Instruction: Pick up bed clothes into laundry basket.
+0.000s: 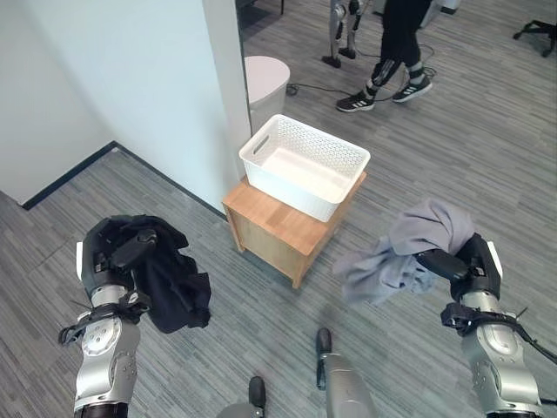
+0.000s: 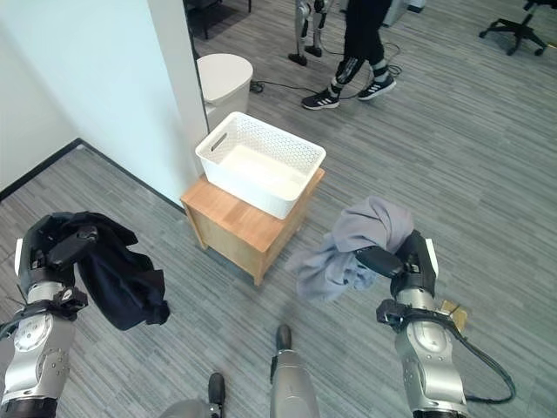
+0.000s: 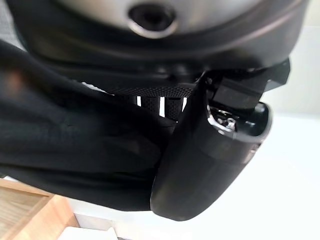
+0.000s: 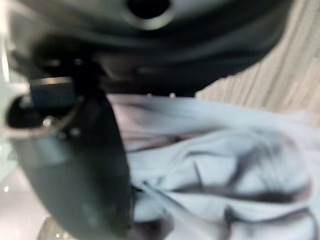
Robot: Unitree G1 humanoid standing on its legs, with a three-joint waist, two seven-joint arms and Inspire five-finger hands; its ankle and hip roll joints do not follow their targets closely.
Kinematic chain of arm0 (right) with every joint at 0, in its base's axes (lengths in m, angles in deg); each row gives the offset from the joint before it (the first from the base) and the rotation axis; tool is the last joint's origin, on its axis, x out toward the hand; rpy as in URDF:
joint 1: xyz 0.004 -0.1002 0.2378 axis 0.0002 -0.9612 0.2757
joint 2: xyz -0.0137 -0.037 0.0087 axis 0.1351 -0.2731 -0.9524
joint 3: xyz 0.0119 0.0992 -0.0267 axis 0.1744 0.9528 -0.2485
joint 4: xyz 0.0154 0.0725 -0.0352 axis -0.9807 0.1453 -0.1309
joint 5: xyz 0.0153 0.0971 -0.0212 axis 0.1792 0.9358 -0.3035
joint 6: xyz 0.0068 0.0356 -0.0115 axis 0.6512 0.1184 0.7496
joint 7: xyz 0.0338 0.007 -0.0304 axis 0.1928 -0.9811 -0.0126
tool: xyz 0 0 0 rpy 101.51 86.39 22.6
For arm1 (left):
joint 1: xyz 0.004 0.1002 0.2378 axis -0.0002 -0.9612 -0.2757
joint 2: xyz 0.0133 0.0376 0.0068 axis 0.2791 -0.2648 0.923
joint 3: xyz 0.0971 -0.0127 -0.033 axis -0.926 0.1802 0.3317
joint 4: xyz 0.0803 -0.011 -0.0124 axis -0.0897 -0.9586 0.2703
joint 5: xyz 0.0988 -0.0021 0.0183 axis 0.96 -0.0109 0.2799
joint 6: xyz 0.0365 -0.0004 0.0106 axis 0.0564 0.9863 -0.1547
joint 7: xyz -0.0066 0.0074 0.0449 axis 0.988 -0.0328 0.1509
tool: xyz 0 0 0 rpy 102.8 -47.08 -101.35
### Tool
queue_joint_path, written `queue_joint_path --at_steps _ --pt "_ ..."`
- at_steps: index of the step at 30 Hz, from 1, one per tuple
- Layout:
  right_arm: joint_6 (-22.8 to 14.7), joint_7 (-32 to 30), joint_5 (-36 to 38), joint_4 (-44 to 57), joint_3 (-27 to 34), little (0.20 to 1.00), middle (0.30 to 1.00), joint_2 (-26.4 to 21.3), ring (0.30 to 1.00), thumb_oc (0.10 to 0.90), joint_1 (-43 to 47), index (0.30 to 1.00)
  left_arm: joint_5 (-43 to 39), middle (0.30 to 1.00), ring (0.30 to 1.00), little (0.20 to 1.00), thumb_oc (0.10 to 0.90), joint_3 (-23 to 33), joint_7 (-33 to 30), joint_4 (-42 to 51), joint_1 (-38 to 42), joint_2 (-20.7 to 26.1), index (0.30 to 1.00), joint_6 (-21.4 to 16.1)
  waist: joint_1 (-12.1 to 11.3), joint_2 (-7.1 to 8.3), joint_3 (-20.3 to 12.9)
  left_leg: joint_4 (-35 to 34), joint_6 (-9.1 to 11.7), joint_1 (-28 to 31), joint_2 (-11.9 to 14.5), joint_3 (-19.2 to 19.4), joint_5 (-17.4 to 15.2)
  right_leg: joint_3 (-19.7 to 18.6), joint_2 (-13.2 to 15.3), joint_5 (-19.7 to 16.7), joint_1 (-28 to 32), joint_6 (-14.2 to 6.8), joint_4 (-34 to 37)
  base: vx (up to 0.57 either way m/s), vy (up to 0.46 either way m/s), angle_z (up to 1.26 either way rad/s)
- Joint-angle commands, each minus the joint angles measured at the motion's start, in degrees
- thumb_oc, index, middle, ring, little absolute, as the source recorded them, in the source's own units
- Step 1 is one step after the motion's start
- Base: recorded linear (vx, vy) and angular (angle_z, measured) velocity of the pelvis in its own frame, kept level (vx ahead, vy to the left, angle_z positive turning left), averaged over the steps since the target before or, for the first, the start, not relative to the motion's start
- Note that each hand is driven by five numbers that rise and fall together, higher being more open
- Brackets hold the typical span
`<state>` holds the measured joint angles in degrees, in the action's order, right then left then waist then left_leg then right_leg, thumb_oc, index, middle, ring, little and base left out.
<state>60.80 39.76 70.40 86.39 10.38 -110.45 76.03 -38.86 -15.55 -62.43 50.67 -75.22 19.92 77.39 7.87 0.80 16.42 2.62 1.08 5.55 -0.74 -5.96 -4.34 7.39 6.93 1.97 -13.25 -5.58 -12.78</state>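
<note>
From the left eye view, the left hand [image 1: 122,248] is clenched on a black garment [image 1: 174,287] that hangs down beside it, and the right hand [image 1: 461,266] has its fingers curled round a grey garment [image 1: 409,248] bunched on top and drooping toward the floor. Between them, a little ahead, a white laundry basket [image 1: 344,157] sits empty on a small wooden surface [image 1: 270,218]. To do this well, I'd say each bundle should be carried up over the basket rim before the fingers let go, so the trailing cloth falls inside rather than over the edge.

The right eye view adds a round white bin [image 2: 222,74] by the wall and a person's legs [image 2: 357,61] walking behind.

The left wrist view shows up close the thumb pressed into the black cloth, with a corner of wood past it.

The right wrist view shows grey folds packed against the thumb
</note>
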Motion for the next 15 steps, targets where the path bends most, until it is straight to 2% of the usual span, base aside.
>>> queue_joint_path --at_steps 1,2,3,4,5,6,7,8,9,11,12,14,15 --pt "-8.94 -1.18 4.30 4.30 4.71 0.300 0.300 -6.45 0.300 0.400 8.30 0.300 -3.90 0.300 0.300 0.300 0.400 3.36 1.96 7.44 2.59 1.99 0.300 -9.08 -3.27 4.29 -5.00 31.25 8.59 -3.07 2.67 4.23 6.90 0.59 0.03 -0.71 9.64 2.01 7.66 0.32 -0.175 0.46" --pt "-8.85 -1.98 4.29 3.59 4.95 0.300 0.300 -7.30 0.300 0.400 8.74 0.300 -3.73 0.300 0.300 0.300 0.400 3.17 1.90 7.62 2.41 2.18 0.300 -8.93 -4.39 4.32 -3.93 35.07 8.22 -6.78 2.83 3.84 5.06 0.66 -0.45 0.30 12.06 2.19 8.63 0.27 -0.158 0.10" --pt "-8.98 -2.62 4.47 3.47 4.91 0.300 0.300 -8.29 0.300 0.400 9.46 0.300 -3.35 0.300 0.300 0.300 0.400 3.18 1.41 7.73 2.31 2.43 0.300 -8.83 -5.27 4.73 -3.09 34.63 7.23 -10.17 3.82 4.68 4.20 0.61 -0.05 0.70 13.99 1.94 9.56 0.30 -0.077 -0.13" --pt "-8.77 -2.94 4.11 3.26 4.61 0.300 0.300 -9.48 0.300 0.400 10.25 0.300 -3.02 0.300 0.300 0.300 0.400 3.00 1.09 7.52 2.27 2.74 0.300 -8.49 -6.35 4.76 -2.95 30.68 6.52 -12.79 5.06 4.99 3.08 0.22 0.10 1.46 15.69 1.55 10.29 0.35 -0.013 -0.02" --pt "-8.37 -2.81 3.93 3.10 4.45 0.300 0.300 -10.98 0.300 0.400 11.35 0.300 -3.34 0.300 0.300 0.300 0.400 3.11 1.25 7.35 2.14 3.10 0.300 -8.32 -7.10 4.40 -3.02 26.60 6.31 -13.22 6.17 5.26 2.23 0.15 0.38 2.03 16.95 0.92 11.00 0.56 0.150 -0.02" --pt "-8.11 -2.61 2.62 2.93 3.88 0.300 0.300 -14.25 0.300 0.400 13.24 0.300 -3.89 0.300 0.300 0.300 0.400 3.56 1.56 6.96 1.07 3.90 0.300 -8.39 -8.43 2.91 -4.23 13.13 5.93 -13.44 7.45 4.05 1.75 -0.56 -0.27 3.31 18.32 -0.32 12.21 0.53 0.210 0.03" --pt "-8.10 -2.49 1.97 2.49 2.96 0.300 0.300 -15.82 0.300 0.400 14.43 0.300 -3.55 0.300 0.300 0.300 0.400 3.69 1.46 6.81 -0.10 3.93 0.300 -8.53 -9.82 1.98 -4.50 5.89 5.87 -12.28 7.02 1.91 5.15 -1.86 -0.74 3.38 18.93 -0.50 12.68 0.51 0.214 -0.22" --pt "-9.18 -3.10 -0.30 1.84 2.79 0.300 0.300 -17.34 0.300 0.400 15.34 0.300 -1.74 0.300 0.300 0.300 0.400 3.61 0.57 7.13 -2.11 3.65 0.300 -8.94 -10.83 1.56 -4.87 2.77 6.18 -12.24 6.74 0.20 7.23 -1.92 -0.75 3.85 20.44 -1.12 13.24 0.29 0.150 -0.38" --pt "-5.42 -1.78 -0.91 1.33 4.20 0.300 0.300 -19.62 0.300 0.400 16.03 0.300 -2.72 0.300 0.300 0.300 0.400 3.91 1.52 7.44 -2.35 3.59 0.300 -8.24 -10.59 1.70 -5.35 3.30 6.91 -11.99 6.51 0.35 7.41 -1.70 0.55 4.23 21.58 -1.18 13.27 0.22 0.082 -0.45" --pt "-5.87 -1.72 -1.10 1.45 2.66 0.300 0.300 -20.08 0.300 0.400 17.03 0.300 -3.13 0.300 0.300 0.300 0.400 4.12 1.87 7.22 -2.31 3.64 0.300 -8.24 -10.44 1.54 -5.74 2.90 6.62 -11.25 6.46 0.79 6.35 -2.27 0.60 4.37 21.58 -1.22 13.16 0.14 0.104 -0.36" --pt "-6.73 -0.70 -1.10 0.29 2.38 0.300 0.300 -22.31 0.300 0.400 19.39 0.300 -3.70 0.300 0.300 0.300 0.400 4.34 2.18 7.02 -2.56 3.80 0.300 -8.55 -10.47 1.61 -6.35 1.74 6.08 -10.26 6.40 0.90 6.02 -2.30 0.70 4.24 21.32 -1.45 13.20 0.23 0.189 -0.23" --pt "-5.67 -1.18 -2.34 -7.36 -1.34 0.300 0.300 -31.75 0.300 0.400 26.34 0.300 -3.64 0.300 0.300 0.300 0.400 2.88 3.54 6.52 -2.09 6.53 0.300 -8.42 -10.94 2.99 -7.70 -2.11 4.92 -7.86 5.08 1.68 5.51 -3.53 1.69 3.07 20.50 -2.53 13.69 0.21 0.143 -0.31" --pt "-5.89 -1.15 -2.21 -8.06 -2.25 0.300 0.300 -32.05 0.300 0.400 27.42 0.300 -3.66 0.300 0.300 0.300 0.400 3.13 3.57 6.39 -2.05 6.32 0.300 -8.49 -10.91 2.88 -7.65 -2.46 4.86 -7.63 5.07 1.99 5.64 -3.81 1.77 3.03 20.43 -2.59 13.73 0.07 0.076 -0.37"
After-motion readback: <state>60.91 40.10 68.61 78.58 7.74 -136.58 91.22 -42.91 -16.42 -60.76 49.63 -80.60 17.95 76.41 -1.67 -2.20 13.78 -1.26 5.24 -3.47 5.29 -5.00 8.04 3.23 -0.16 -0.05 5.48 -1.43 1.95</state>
